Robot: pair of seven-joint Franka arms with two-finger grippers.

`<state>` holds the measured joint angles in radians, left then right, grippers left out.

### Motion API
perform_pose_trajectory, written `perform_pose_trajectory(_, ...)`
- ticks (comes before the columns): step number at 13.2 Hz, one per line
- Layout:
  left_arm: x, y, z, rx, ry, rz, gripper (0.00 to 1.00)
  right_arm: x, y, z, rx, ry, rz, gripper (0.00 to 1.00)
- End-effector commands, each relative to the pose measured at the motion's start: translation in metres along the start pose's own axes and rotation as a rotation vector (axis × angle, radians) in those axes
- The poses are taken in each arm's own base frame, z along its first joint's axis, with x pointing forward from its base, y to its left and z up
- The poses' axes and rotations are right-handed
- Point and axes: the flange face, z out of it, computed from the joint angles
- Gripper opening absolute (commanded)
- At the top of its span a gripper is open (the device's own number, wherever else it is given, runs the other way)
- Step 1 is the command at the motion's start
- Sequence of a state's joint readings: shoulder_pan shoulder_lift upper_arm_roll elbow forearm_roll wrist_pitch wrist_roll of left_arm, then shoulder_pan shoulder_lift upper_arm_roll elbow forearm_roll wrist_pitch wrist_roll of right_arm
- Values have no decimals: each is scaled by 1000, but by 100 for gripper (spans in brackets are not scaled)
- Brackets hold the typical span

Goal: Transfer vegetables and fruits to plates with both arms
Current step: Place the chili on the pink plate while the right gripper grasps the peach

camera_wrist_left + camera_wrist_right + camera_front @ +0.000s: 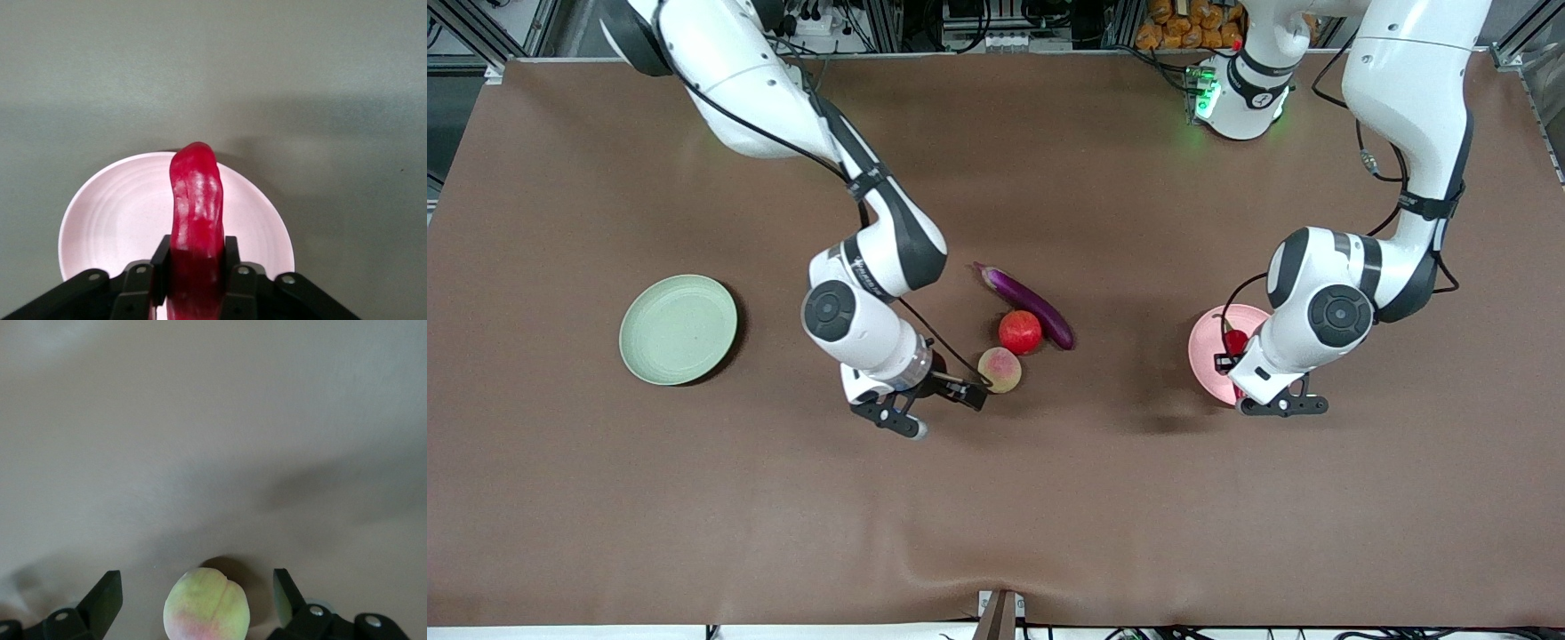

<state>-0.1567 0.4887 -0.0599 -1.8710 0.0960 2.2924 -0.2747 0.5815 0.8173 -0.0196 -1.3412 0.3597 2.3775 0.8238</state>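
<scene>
My left gripper is shut on the red chili pepper and holds it over the pale pink plate. In the left wrist view the chili sticks out between the fingers of that gripper, above the plate. My right gripper is open and still well above the table, beside the peach; in the right wrist view the peach lies between the spread fingers of that gripper. The red pomegranate-like fruit and the purple eggplant lie just farther from the front camera. The pale green plate is empty.
The brown table cover stretches wide in front of the fruits. The pomegranate-like fruit touches the eggplant and sits close to the peach. The green plate lies toward the right arm's end, the pink plate toward the left arm's end.
</scene>
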Motion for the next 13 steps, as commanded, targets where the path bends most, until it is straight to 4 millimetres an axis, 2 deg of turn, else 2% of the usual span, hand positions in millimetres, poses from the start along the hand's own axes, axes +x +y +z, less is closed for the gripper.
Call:
perform_pose_trajectory(1, -4, -3, 6, -1, 11, -7, 81, -6, -17, 18, 27, -20, 158, 100)
perform_pose_trajectory(2, -4, -3, 5, -5, 13, -16, 100, -12, -22, 27, 32, -27, 191, 100)
perform_pose_trajectory(4, -3, 1, -5, -7, 25, -54, 100, -15, -24, 36, 29, -33, 209, 100)
perform_pose_trajectory(7, -1, 8, -51, -14, 52, -102, 100, -29, -26, 43, 9, -50, 202, 100)
perform_pose_trajectory(8, 0, 4, -74, -5, 46, -106, 100, -32, -24, 47, -6, -58, 217, 100)
perform_pose_trajectory(11, 4, -18, -160, 27, 33, -133, 100, -37, -18, 56, -65, -86, 220, 100)
perform_pose_trajectory(13, 2, -46, -218, 38, 29, -168, 100, -42, -17, 63, -74, -96, 244, 100)
